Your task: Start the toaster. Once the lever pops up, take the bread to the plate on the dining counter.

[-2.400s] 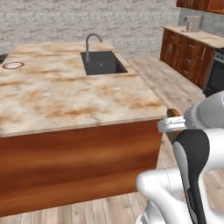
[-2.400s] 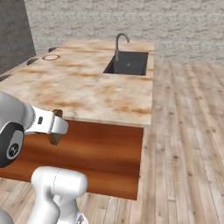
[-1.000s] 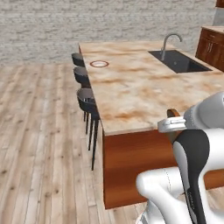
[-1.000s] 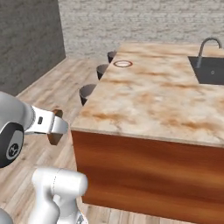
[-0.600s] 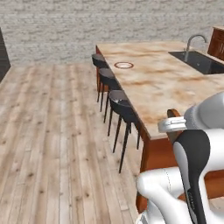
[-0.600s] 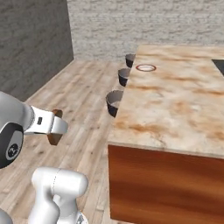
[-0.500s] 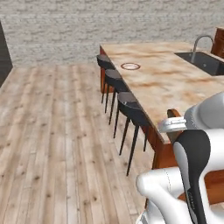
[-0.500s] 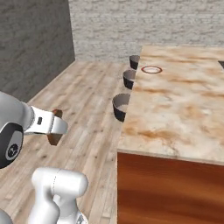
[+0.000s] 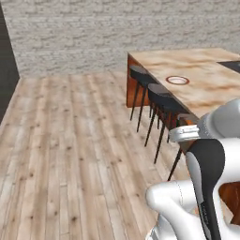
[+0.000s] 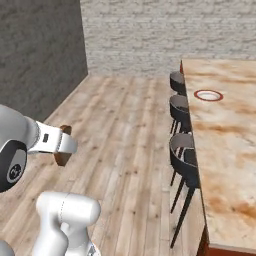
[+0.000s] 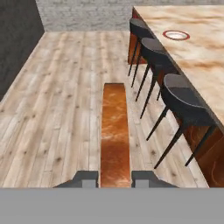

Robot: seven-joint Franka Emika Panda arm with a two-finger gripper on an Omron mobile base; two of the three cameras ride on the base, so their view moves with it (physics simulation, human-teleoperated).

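We had the bread (image 11: 114,135) pinched right between the two fingers (image 11: 86,178), edge-on to the hand camera, so all we saw was its brown crust running as a long strip straight out from the gripper (image 11: 114,179). Its long axis pointed away from the fingertips, out over the wood floor (image 11: 65,109) ahead, with one dark tip pressed to each side of the slice. In the right base view the slice (image 10: 62,151) hung under the white hand (image 10: 59,145), held up in the air.

Beyond the far end of the bread and off to the fingers' right stood three dark bar stools (image 11: 186,103) in a row along the dining counter (image 11: 199,48). The plate (image 11: 176,35) sat on that counter, well beyond the fingertips and to their right.

Compared with half a second earlier, the whole view had swung further: more open floor, the counter pushed to the right edge, the sink cut off. That was the base turning. The grip on the bread looked the same.
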